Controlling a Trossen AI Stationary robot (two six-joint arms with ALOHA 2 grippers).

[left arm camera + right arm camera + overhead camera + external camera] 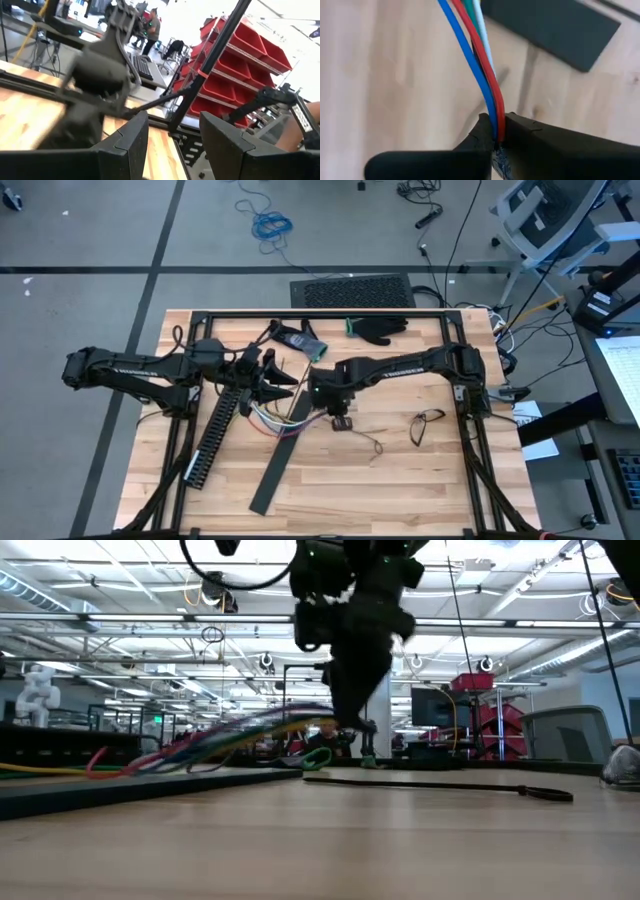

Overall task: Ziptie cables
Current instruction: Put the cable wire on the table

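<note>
Pinching the cables (487, 85) between clenched fingers, right gripper (496, 136) mid-counter (400, 480), left gripper (268, 375) just beside, half-parted and holding nothing, bare wood toward the near edge

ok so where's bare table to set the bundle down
Free: the near right wood, bordered by the black flat strip and the eyeglasses. Crowded: the middle, where the right gripper pinches the cables beside the left gripper and slotted duct; the far edge holds a black glove.

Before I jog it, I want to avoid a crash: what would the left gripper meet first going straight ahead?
Probably the right arm, which fills the view just beyond the left gripper; depth is unclear.
</note>
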